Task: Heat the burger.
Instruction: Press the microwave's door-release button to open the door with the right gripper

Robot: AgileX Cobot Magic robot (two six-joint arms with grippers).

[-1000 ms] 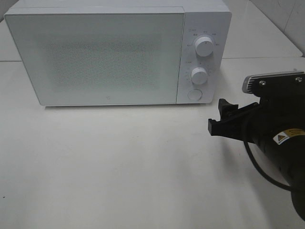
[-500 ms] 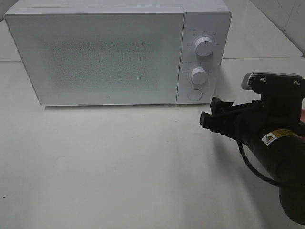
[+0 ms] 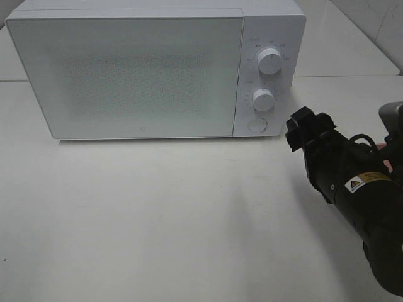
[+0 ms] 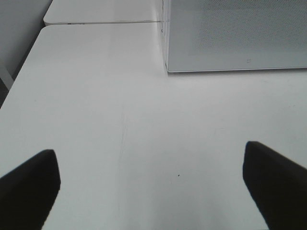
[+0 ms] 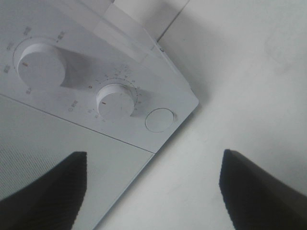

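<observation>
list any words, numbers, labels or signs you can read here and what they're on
Nothing reads clearly enough to quote.
Sticker on the right arm: yellow warning triangle, print too small.
Markings around the upper knob and lower knob of the microwave: blurred.
Small mark low on its door: too small.

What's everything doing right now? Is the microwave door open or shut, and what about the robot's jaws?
White box-shaped microwave: door shut.
Upper round white knob: setting too small to read.
Lower round white knob: setting too small to read.
Right gripper: jaws open, empty, facing the microwave's controls.
Left gripper: jaws open, empty, above the white table.
</observation>
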